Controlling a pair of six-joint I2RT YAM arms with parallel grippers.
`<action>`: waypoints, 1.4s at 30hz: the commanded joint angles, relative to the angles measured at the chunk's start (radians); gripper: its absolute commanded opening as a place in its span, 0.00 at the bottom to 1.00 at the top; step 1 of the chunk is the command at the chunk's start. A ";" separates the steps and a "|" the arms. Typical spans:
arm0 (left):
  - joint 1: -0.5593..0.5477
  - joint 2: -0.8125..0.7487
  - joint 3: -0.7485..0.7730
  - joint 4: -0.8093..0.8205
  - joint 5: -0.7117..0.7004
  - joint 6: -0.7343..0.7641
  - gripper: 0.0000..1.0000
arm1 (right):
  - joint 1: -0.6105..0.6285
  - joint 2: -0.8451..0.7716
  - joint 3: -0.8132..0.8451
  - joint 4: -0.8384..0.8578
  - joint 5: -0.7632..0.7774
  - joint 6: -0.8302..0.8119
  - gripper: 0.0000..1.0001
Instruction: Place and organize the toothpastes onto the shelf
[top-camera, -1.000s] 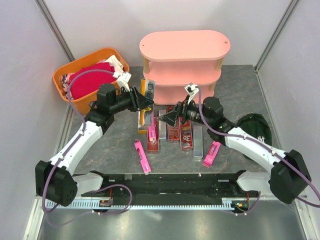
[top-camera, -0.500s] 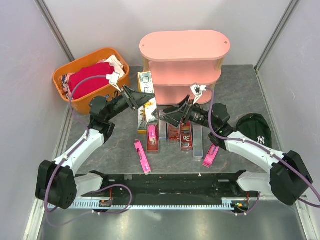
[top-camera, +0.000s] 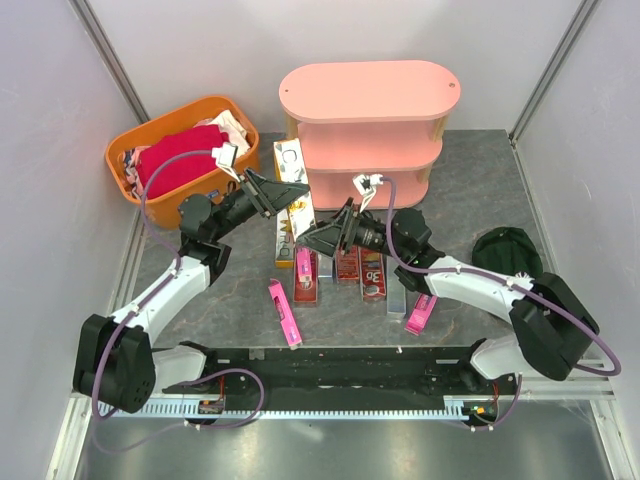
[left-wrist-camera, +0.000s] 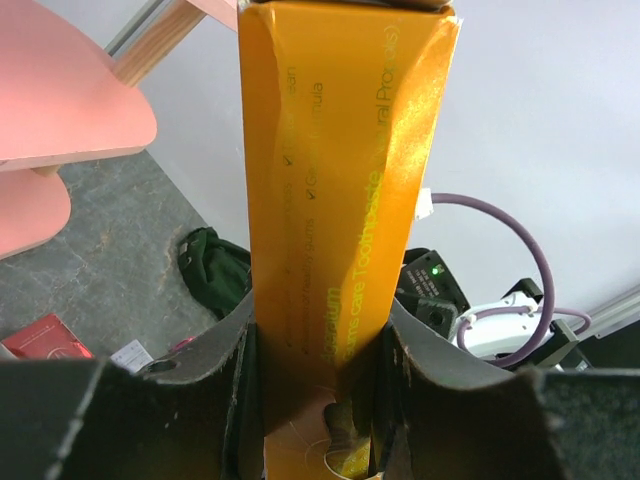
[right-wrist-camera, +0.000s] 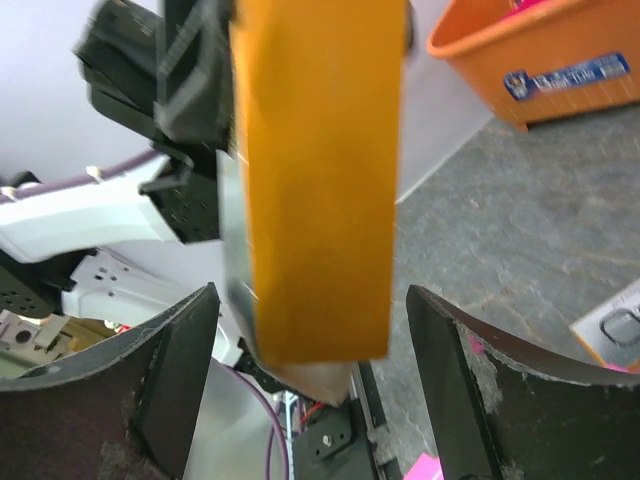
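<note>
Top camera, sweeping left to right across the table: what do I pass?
From the left: orange basket → left gripper clamped on the yellow carton → right gripper, open → dark cap. The shelf spans the middle, so it is left out.

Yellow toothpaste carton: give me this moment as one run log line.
left gripper: shut on yellow carton | right gripper: open, jaws flanking carton, not touching | shelf: top tier bare
</note>
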 joint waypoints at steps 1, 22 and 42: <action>0.003 0.004 -0.002 0.086 0.022 -0.042 0.26 | 0.001 0.009 0.078 0.139 -0.014 0.027 0.84; 0.010 -0.086 0.024 -0.256 -0.068 0.191 0.94 | 0.000 0.032 0.116 0.006 0.005 0.030 0.25; 0.012 -0.318 0.168 -1.079 -0.731 0.694 1.00 | -0.098 0.205 0.154 -0.079 0.011 0.104 0.21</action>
